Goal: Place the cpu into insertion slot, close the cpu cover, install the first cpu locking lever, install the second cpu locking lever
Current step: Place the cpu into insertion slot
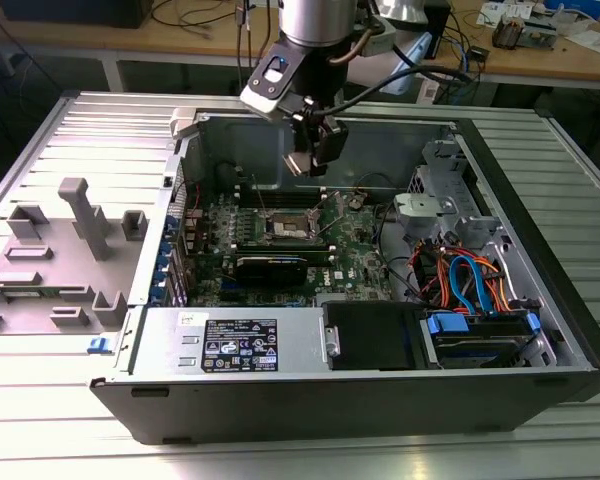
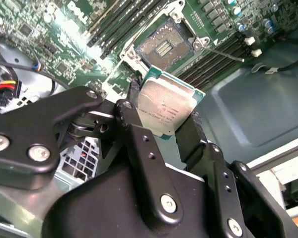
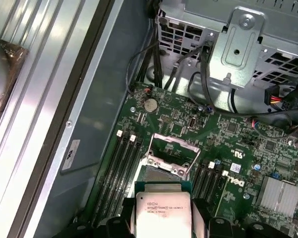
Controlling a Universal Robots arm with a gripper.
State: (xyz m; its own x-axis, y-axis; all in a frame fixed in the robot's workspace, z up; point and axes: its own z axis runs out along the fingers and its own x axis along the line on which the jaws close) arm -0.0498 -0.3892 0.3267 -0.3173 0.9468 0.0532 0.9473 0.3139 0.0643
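**Q:** What does the gripper hold?

**A:** My black two-fingered gripper (image 2: pixel 164 115) is clamped on the small flat square cpu with a silvery-grey metal top (image 2: pixel 166 105). One finger presses on each of two opposite edges, as seen in both wrist views.

**Q:** Where is the chip relative to its socket?

**A:** It hangs above the green motherboard (image 3: pixel 238 139), apart from the small square dark insertion slot with a silvery frame (image 2: pixel 164 48). In the first wrist view the chip hides part of the slot. The thin grey metal cpu cover (image 3: pixel 176 142) stands tilted up on the side toward the grey metal drive cage (image 3: pixel 238 44).

**Q:** What lies around it?

**A:** Long narrow black memory slots (image 3: pixel 120 166) flank the socket on both sides. In the exterior view a long black graphics card (image 1: pixel 270 268) lies just beside it, all inside the open black computer case (image 1: pixel 380 410).
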